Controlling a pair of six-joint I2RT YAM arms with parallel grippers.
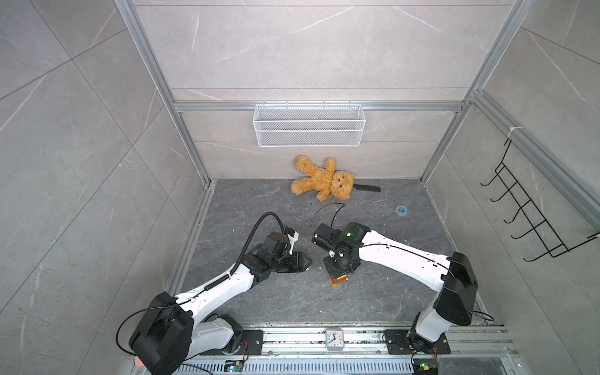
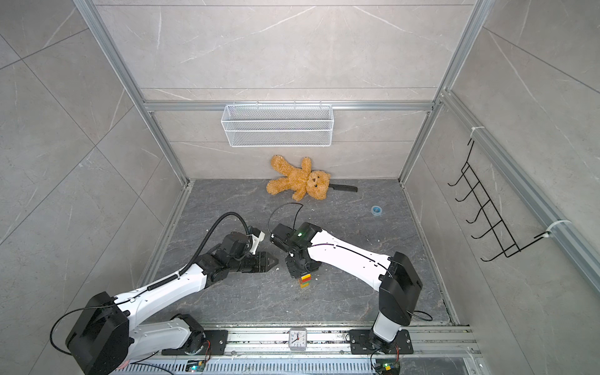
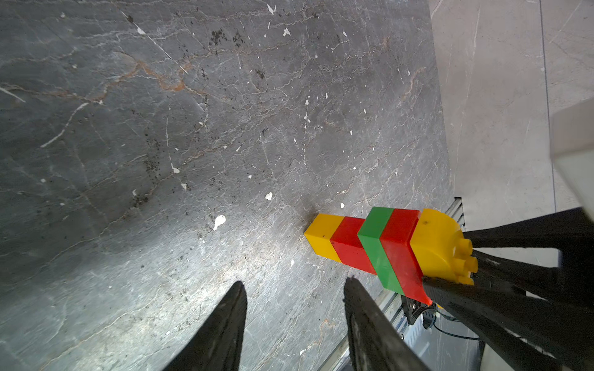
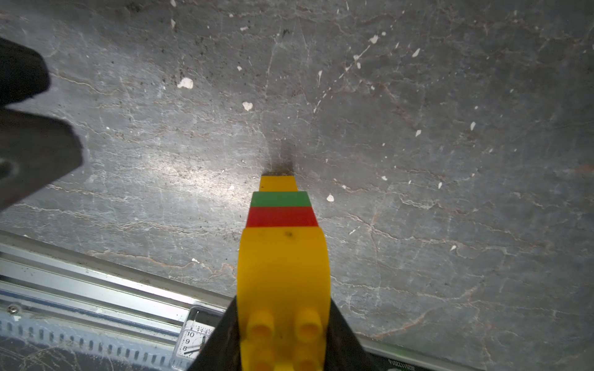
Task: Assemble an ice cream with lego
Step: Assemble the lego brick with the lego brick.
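It was a robotics lab cell, not a home. An aluminium frame (image 1: 211,106) held grey stone-look wall panels (image 1: 308,48) around a dark tabletop (image 1: 389,207). The left arm (image 1: 220,285) and right arm (image 1: 406,253) were bolted to a metal rail (image 1: 292,339). Household props were staged: a wire basket (image 1: 308,130), hook rack (image 1: 532,207), teddy bear (image 1: 319,178) and clock (image 1: 334,339).

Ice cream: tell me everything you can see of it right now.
The ice cream is a glossy plastic brick stack standing upright on the dark stone table: yellow base, red above, then wider green and red layers, topped by a rounded yellow cap with studs. All five look pressed together. The right gripper clasps the cap from both sides; the left gripper stands open nearby, not touching.
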